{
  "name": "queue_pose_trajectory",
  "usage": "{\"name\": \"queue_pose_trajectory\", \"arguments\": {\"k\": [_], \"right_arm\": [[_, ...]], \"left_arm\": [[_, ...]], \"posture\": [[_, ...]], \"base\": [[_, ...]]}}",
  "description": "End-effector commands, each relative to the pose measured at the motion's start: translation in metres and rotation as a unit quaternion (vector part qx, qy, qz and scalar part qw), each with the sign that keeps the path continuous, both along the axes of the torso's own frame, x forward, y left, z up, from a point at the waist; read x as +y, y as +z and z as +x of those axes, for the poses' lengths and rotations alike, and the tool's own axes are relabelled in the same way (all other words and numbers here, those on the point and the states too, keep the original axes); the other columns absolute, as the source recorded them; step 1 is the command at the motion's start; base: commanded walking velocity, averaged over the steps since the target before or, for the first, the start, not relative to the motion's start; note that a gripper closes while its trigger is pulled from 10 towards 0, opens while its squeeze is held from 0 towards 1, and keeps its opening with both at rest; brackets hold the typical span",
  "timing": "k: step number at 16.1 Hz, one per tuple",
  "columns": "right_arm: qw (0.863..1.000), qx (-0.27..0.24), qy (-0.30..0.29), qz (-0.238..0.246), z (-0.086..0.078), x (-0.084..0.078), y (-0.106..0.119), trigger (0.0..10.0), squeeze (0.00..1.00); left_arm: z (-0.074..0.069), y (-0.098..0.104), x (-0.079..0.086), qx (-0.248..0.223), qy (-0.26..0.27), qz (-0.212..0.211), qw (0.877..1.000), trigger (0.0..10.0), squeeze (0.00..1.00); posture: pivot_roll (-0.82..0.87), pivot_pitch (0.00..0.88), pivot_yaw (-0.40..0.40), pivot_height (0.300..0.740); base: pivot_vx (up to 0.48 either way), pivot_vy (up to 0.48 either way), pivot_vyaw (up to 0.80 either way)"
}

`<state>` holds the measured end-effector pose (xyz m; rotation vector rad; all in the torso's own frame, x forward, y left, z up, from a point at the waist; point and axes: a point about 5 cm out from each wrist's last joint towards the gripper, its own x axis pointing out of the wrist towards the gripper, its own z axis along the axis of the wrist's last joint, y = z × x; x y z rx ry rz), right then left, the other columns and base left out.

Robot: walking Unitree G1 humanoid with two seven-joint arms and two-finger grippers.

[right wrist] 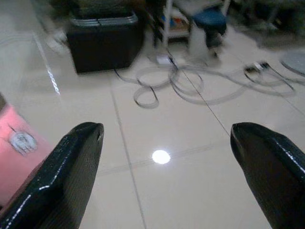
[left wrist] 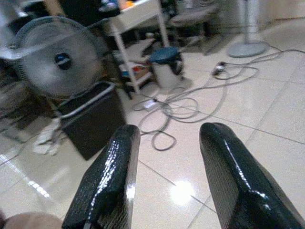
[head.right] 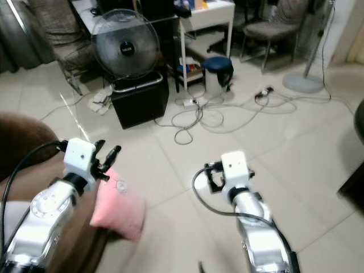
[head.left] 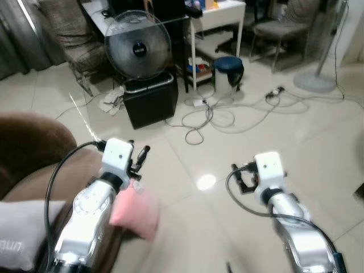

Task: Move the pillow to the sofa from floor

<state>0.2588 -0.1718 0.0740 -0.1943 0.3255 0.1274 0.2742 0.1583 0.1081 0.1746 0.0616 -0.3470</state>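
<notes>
A pink pillow (head.left: 136, 211) with a small round print lies against the front edge of the brown sofa (head.left: 34, 149), partly behind my left forearm. I cannot tell whether it rests on the sofa or on the floor. My left gripper (head.left: 139, 157) stands open just above the pillow's top corner, nothing between its fingers (left wrist: 114, 171). Over the bare tile to the right, my right gripper (head.left: 241, 177) is open wide and empty. The pillow (right wrist: 16, 149) lies off to one side of it in the right wrist view.
A pale grey cushion (head.left: 20, 233) lies on the sofa at the near left. Ahead stand a fan (head.left: 138, 50) on a black box (head.left: 152, 101), a white desk (head.left: 219, 14), a small bin (head.left: 228, 71) and loose cables (head.left: 210, 116) across the tiles.
</notes>
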Motion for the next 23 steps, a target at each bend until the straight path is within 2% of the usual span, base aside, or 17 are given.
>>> {"name": "queue_pose_trajectory", "arguments": {"k": [1,3,6,9,12,13,17,19,23], "right_arm": [[1.0,-0.004,0.007,0.004,0.003,0.003,0.002,10.0,0.0],[1.0,-0.008,0.022,-0.007,0.006,0.004,0.004,10.0,0.0],[0.998,-0.01,0.056,-0.018,0.009,0.01,0.004,10.0,0.0],[0.997,-0.007,0.068,-0.023,0.011,0.012,0.003,10.0,0.0],[0.997,-0.002,0.064,-0.035,0.013,0.009,0.0,10.0,0.0],[0.997,-0.001,0.06,-0.037,0.013,0.007,-0.001,10.0,0.0],[0.998,0.0,0.053,-0.033,0.015,0.007,-0.004,10.0,0.0],[0.999,0.006,0.047,-0.019,0.014,0.007,-0.006,10.0,0.0],[0.999,0.005,0.049,-0.023,0.015,0.006,-0.008,10.0,0.0]], "left_arm": [[0.001,0.001,0.008,0.001,0.01,0.013,1.0,10.0,0.0],[0.001,0.0,0.008,0.002,0.014,0.013,1.0,10.0,0.0],[0.0,0.001,0.009,-0.019,0.021,0.044,0.999,10.0,0.0],[0.0,0.002,0.007,-0.025,0.028,0.045,0.998,10.0,0.0],[0.002,0.001,0.007,-0.031,0.049,0.024,0.998,10.0,0.0],[0.003,0.002,0.007,-0.039,0.052,0.03,0.997,10.0,0.0],[0.003,-0.001,0.003,-0.036,0.036,0.026,0.998,10.0,0.0],[0.001,-0.004,0.002,-0.033,0.031,0.023,0.999,10.0,0.0],[0.0,-0.008,0.004,-0.026,0.03,0.024,0.999,10.0,0.0]], "posture": [[0.02,0.0,0.108,0.74],[0.03,0.0,0.103,0.74],[0.03,0.0,0.094,0.74],[0.04,0.0,0.086,0.74],[0.04,0.0,0.078,0.74],[0.04,0.0,0.078,0.74],[0.04,0.0,0.079,0.74],[0.04,0.0,0.079,0.74],[0.04,0.0,0.077,0.74]], "base": [[0.0,0.48,-0.47],[0.0,0.48,0.0],[0.0,0.0,0.0],[0.0,-0.48,0.0],[0.0,-0.256,0.0],[0.0,0.0,0.0],[0.0,0.0,0.0],[0.278,0.0,0.0],[0.328,0.0,-0.53]]}}
